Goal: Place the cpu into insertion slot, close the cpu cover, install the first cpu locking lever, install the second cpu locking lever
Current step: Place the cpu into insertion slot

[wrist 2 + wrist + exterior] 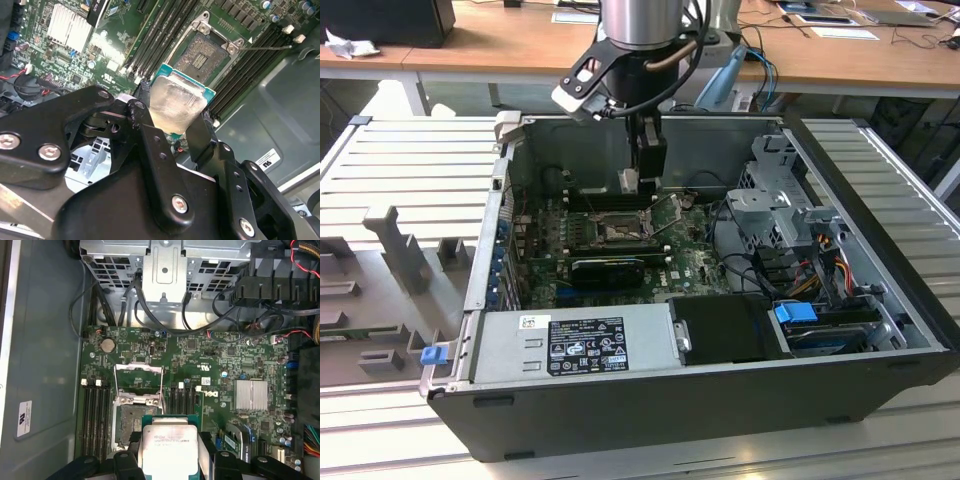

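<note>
Black case wall [720, 400] and power supply [575, 342] lie lowest in the exterior view. Upper centre of that frame: the gripper [638, 183] reaches down into the open computer, clamped on the cpu [629, 181], which hangs above the socket [615, 232]. Beside the socket, towards the exterior view's right, the cpu cover [665, 214] stands raised.

Second wrist view: fingers [150, 145] pinch the cpu on two opposite edges, clear of the motherboard [75, 55].

First wrist view: the cpu cover is folded back, the socket is uncovered and the cpu is not yet seated.
</note>
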Motion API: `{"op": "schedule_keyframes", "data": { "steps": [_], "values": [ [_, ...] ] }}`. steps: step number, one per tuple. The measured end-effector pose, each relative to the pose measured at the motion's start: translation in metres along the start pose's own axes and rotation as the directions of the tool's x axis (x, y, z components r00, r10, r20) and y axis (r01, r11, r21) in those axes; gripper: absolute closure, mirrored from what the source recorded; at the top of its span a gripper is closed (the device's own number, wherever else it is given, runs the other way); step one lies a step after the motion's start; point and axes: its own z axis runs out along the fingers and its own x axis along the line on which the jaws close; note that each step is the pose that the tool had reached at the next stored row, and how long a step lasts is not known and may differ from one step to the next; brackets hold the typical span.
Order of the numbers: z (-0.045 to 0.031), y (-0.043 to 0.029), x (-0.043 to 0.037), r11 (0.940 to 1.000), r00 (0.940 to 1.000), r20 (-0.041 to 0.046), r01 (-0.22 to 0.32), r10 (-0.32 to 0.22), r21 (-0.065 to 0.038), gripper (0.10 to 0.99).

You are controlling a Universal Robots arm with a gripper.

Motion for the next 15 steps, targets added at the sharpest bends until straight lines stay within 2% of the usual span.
{"op": "schedule_keyframes", "data": {
  "steps": [9,15],
  "values": [
    [0.0076,-0.0014,-0.0001,1.0,1.0,-0.0029,-0.001,0.001,0.0,0.557],
    [0.0169,-0.0025,-0.0002,1.0,1.0,-0.0048,-0.008,0.008,0.0,0.557]
  ]
}}
